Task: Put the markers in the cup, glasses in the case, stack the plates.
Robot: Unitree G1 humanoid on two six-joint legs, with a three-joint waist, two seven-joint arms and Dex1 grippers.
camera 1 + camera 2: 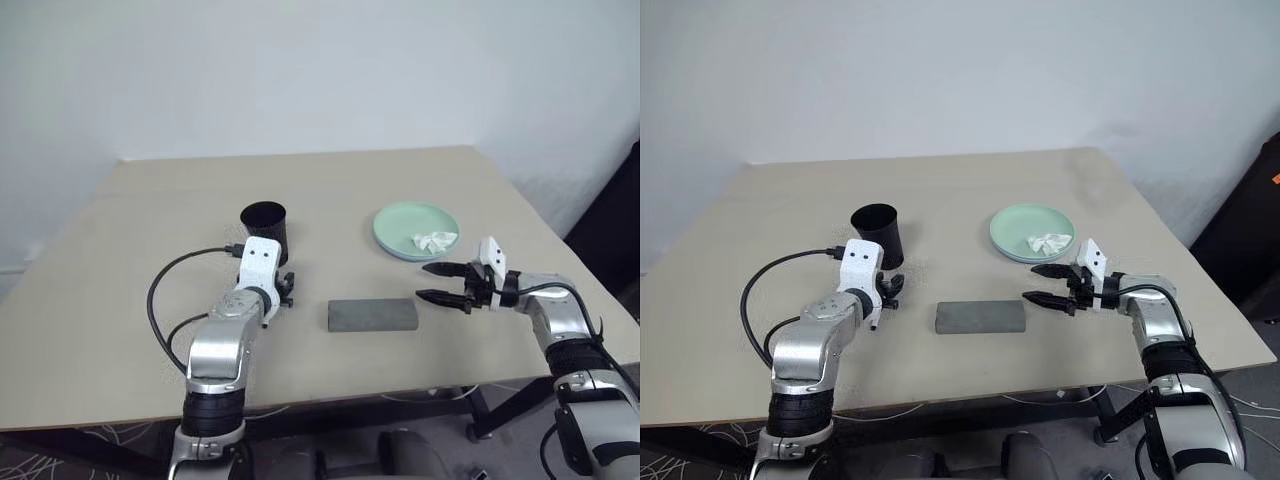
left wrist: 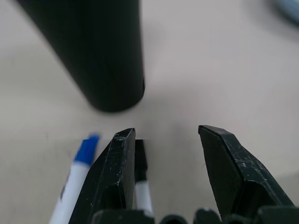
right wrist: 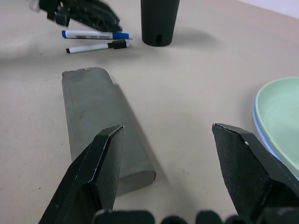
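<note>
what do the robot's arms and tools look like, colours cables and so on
Both arms have silver-grey metal shells with black ribbed bands at the joints. Each wrist carries a white block; the one on the left arm bears two small dark dots. The left tool and right tool each have two black, tapered, pointed fingers. A black cable loops out beside the left forearm, and another runs along the right forearm.
</note>
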